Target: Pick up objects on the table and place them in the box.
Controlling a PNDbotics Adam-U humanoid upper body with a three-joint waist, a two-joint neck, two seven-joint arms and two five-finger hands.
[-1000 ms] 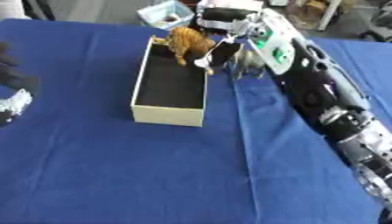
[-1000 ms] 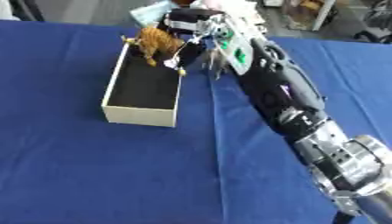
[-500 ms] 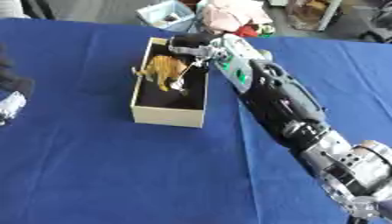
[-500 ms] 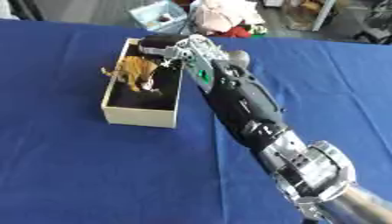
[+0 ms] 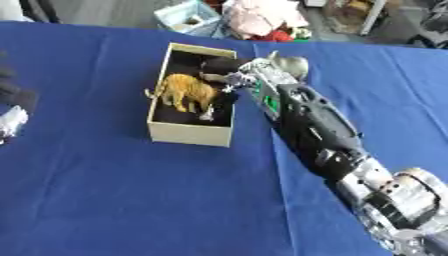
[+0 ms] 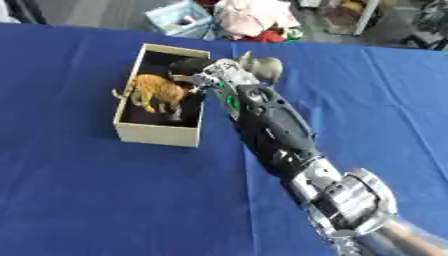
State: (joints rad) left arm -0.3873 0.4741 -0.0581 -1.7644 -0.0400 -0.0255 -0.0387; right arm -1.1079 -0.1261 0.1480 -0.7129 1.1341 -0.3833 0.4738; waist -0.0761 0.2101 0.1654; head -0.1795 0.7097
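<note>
We are seeing the right hand [image 5: 229, 75] reaching over the box [image 5: 191, 134], upper centre; fingers' state unclear; tiger [image 5: 186, 92] standing inside.

The table [image 5: 105, 200], filling most of the frame, carries a matt blue cloth with a soft, even surface. The box [image 5: 191, 134], upper centre, looks like pale matt cardboard outside with a dark matt lining. The tiger figure [image 5: 185, 92] inside it appears as smooth orange plastic. The right arm [image 5: 315, 130], running from lower right to centre, shows glossy black shells and silver metal joints.
</note>
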